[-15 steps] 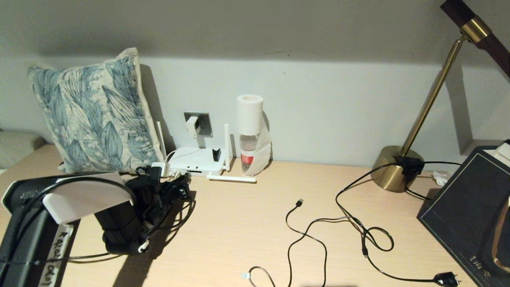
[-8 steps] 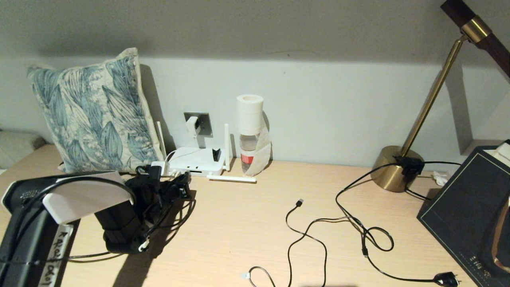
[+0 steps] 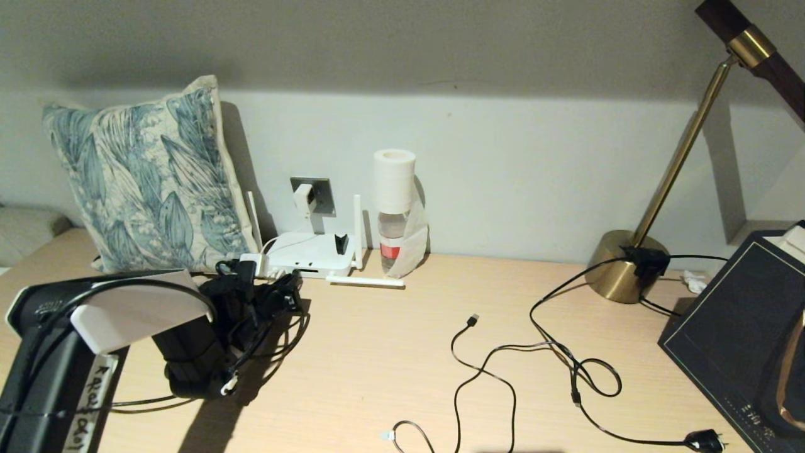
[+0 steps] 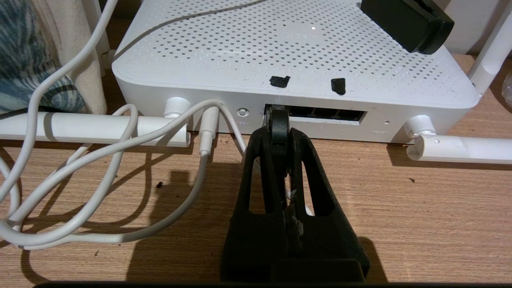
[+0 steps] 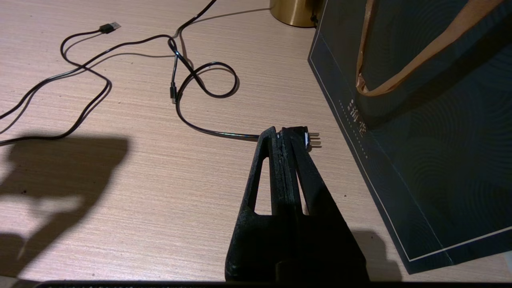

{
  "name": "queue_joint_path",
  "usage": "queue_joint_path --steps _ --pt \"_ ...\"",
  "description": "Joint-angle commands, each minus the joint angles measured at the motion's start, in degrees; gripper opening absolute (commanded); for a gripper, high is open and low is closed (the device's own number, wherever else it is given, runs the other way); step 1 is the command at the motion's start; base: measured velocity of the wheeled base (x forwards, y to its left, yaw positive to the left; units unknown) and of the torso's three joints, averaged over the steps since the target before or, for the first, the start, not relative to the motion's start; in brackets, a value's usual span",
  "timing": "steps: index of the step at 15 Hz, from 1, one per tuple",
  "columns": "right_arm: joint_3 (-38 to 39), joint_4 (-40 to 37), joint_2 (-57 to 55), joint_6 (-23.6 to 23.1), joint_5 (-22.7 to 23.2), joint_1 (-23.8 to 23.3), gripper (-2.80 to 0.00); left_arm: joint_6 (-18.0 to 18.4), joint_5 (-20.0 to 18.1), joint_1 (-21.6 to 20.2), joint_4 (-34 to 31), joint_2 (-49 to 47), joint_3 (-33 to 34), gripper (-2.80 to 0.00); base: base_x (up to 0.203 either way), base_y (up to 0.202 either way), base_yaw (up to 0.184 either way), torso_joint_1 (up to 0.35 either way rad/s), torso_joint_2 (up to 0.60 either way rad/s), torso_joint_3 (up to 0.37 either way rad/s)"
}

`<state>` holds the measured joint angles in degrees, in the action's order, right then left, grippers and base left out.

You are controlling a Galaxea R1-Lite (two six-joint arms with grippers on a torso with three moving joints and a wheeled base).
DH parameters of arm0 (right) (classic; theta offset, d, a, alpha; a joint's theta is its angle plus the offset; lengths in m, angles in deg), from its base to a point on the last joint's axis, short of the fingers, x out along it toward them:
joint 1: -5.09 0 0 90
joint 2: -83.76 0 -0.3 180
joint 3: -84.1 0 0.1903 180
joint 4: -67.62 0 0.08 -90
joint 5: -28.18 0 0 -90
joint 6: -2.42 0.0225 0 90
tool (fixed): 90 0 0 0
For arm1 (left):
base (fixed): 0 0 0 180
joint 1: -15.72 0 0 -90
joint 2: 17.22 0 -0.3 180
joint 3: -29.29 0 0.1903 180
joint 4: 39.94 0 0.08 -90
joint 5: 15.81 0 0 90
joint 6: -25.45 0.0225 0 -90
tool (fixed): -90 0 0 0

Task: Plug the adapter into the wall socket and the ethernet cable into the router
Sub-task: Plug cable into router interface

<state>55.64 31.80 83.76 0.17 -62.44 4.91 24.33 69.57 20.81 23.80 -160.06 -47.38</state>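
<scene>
Left arm shifts slightly at the router

The left arm (image 3: 94, 352) sits marginally higher and further right in the head view than a second ago; its gripper (image 4: 279, 132) remains at the router (image 4: 296, 64). Nothing else differs.

pillow (image 3: 148, 179) – far left | brass lamp (image 3: 629, 270) – right | dark bag (image 3: 742, 327) | USB cable (image 3: 484, 365)

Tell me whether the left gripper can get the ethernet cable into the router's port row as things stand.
Probably yes. The left gripper, shut on the ethernet cable, already has it at the leftmost port of the router, with nothing between; the white cords lie off to one side.
</scene>
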Motion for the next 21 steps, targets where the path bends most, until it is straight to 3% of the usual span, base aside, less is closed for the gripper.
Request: queue_joint_path --steps 1,21 --pt "0.0 -0.1 0.0 0.0 0.0 0.0 -2.8 0.0 0.0 0.0 0.6 -0.3 -0.1 -2.8 0.0 0.0 0.0 0.0 0.0 0.0" --pt "0.0 0.0 -0.1 0.0 0.0 0.0 -2.8 0.0 0.0 0.3 0.3 -1.4 -3.6 -2.8 0.0 0.0 0.0 0.0 0.0 0.0"
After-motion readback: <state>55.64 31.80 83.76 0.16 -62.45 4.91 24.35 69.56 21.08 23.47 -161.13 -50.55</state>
